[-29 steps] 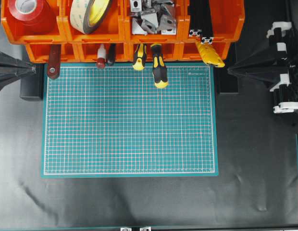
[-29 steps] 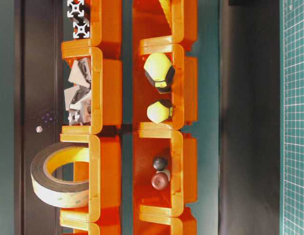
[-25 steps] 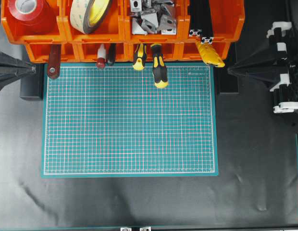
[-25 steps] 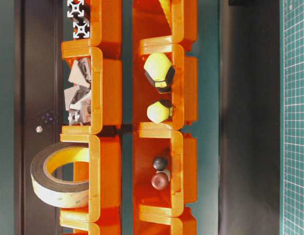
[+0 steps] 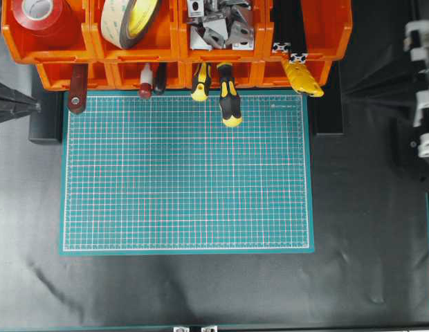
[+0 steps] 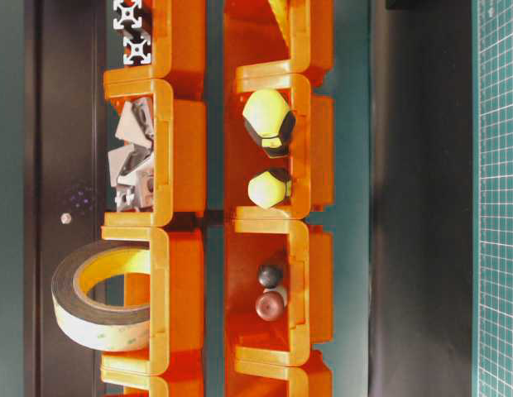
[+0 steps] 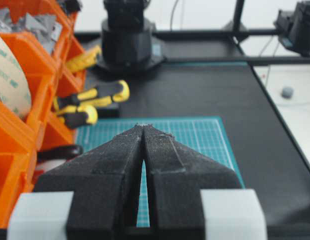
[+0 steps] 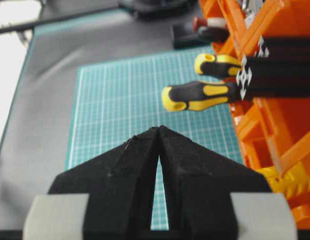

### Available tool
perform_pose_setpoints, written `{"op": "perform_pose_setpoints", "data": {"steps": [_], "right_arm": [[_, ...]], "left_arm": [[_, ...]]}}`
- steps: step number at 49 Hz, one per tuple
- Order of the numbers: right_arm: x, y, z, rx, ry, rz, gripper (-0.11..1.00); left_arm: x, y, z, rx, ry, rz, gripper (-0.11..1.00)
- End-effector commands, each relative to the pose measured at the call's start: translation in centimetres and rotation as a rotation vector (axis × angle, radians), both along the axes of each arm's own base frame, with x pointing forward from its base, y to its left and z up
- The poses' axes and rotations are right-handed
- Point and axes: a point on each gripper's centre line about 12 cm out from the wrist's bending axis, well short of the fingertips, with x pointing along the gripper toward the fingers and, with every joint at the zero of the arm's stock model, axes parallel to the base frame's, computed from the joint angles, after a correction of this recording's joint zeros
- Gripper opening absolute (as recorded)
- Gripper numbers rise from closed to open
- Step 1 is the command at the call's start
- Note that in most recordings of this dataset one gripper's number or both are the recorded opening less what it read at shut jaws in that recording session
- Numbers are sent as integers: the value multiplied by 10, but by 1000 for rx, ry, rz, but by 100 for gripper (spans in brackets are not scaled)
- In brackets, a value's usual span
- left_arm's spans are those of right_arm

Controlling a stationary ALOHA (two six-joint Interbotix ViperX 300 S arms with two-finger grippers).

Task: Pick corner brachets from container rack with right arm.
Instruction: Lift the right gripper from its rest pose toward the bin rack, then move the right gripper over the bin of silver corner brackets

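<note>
The corner brachets (image 5: 218, 24) are a heap of small silver-grey angle pieces in an upper bin of the orange container rack (image 5: 166, 50). They also show in the table-level view (image 6: 132, 157) and far off in the left wrist view (image 7: 32, 25). My right gripper (image 8: 159, 128) is shut and empty. It hovers off the mat's right side, well short of the bracket bin, with the right arm's white fittings (image 5: 423, 90) at the right edge of the overhead view. My left gripper (image 7: 143, 125) is shut and empty too, with its tip (image 5: 36, 106) left of the mat.
A green cutting mat (image 5: 187, 173) lies in front of the rack. Yellow-and-black screwdrivers (image 5: 229, 104), a yellow knife (image 5: 302, 79) and a red-handled tool (image 5: 77, 86) stick out of the lower bins. The upper bins hold red tape (image 5: 41, 14), a tape roll (image 5: 131, 17) and black slotted bars (image 5: 290, 28).
The right arm has shifted toward the right edge and up in the overhead view. The left gripper has drawn back a little to the left. Both stay shut.
</note>
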Motion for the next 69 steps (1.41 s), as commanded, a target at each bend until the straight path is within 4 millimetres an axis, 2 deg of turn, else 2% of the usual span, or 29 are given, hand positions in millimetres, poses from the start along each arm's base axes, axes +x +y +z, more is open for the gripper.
{"op": "perform_pose_setpoints", "data": {"steps": [1,4,9,19,27,38,43,52,56,58,69], "right_arm": [[-2,1,44,1,87,3,0],[-1,-1,68,-8,166,-2,0],[3,-6,90,-35,307,-25,0],[29,-25,121,-147,532,-123,0],[56,-41,134,-215,614,-174,0],[100,-53,131,-306,680,-116,3],[118,-58,127,-333,703,-93,16],[144,-65,111,-328,780,-90,67],[155,-68,104,-327,796,-89,82],[161,-69,102,-323,799,-94,86],[182,-79,87,-280,832,-139,85]], "left_arm": [[-1,-1,17,-15,-21,-4,0],[-3,-1,18,-24,-13,-2,0],[-4,-1,16,-29,9,0,0],[-2,-1,13,-55,30,3,0],[-3,-1,13,-71,30,5,0],[-4,-1,17,-73,21,5,0],[-4,-1,18,-73,18,5,0],[-9,0,21,-74,20,6,0],[-12,0,22,-74,24,7,0],[-13,0,22,-76,27,7,0],[-18,1,25,-77,40,10,0]]}}
